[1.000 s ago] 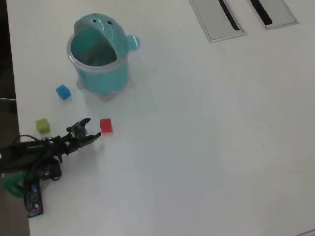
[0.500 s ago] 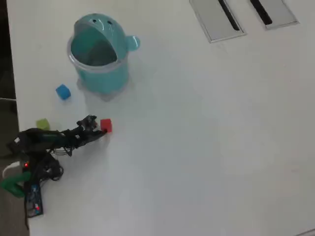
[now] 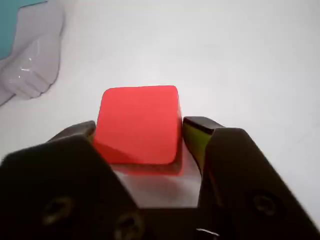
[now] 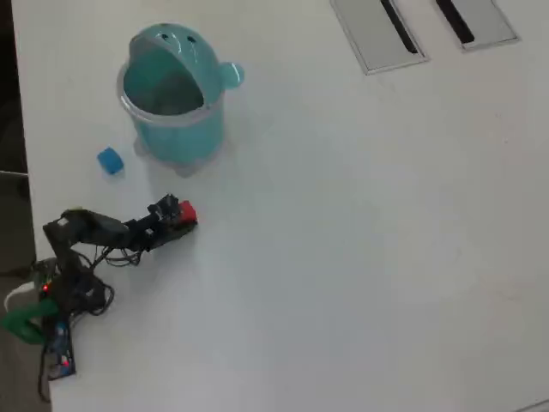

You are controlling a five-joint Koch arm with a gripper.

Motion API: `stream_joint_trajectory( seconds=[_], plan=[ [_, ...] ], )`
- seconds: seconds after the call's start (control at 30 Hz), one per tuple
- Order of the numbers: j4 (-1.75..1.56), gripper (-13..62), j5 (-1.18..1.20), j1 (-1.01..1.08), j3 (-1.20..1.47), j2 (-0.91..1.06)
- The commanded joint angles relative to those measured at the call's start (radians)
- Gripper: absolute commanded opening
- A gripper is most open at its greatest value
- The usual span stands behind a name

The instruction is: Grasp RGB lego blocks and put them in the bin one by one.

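Your black gripper (image 3: 145,145) stands part open, its jaws flanking the small red cube block (image 3: 138,122) resting on the white table (image 4: 360,223) near the left edge; whether they touch it, you cannot tell. The teal round hooded plastic bin (image 4: 174,94) sits toward the far-left corner, with the small blue cube block (image 4: 109,160) beside it.

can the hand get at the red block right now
Probably yes: the red block already sits between the open fingers of the hand, on the bare table, with nothing blocking it.
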Motion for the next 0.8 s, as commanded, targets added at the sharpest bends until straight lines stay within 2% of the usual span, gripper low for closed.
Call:
stream_joint_trajectory(
  seconds=[0.0, 0.2, 0.5, 0.63, 0.77],
  plan=[
    [-0.098, 24.8, -0.035, 0.002, -0.060, -0.009],
    [-0.104, 8.4, 0.097, -0.035, -0.037, 0.084],
    [0.091, 7.7, 0.247, -0.121, -0.064, 0.499],
    [0.290, 7.8, 0.275, -0.152, -0.163, 0.695],
    [0.459, 7.8, 0.270, -0.230, -0.316, 0.775]
  ],
)
